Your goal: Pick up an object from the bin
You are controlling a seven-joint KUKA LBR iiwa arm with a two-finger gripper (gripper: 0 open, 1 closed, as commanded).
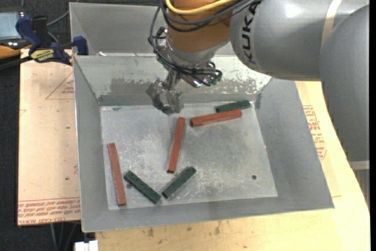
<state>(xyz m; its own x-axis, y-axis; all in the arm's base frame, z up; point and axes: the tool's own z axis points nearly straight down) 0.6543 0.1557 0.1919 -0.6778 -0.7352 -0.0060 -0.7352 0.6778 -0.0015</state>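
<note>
Your tool (166, 98) hangs low by the far wall of the bin (88, 126), a little left of centre; you cannot tell whether it is open or closed. Closest to it is the middle red stick (176, 146), its far end just on the near side of the tool. To the right lie another red stick (215, 119) and a green stick (232, 106), just beside each other. Near-left lie a long red stick (116, 174) and two green sticks (141, 187) (179, 181).

Nearest my gripper (166, 98) lies a slim red-brown stick (175, 145); flat at frame centre; nearly vertical, top leaning slightly right.
</note>
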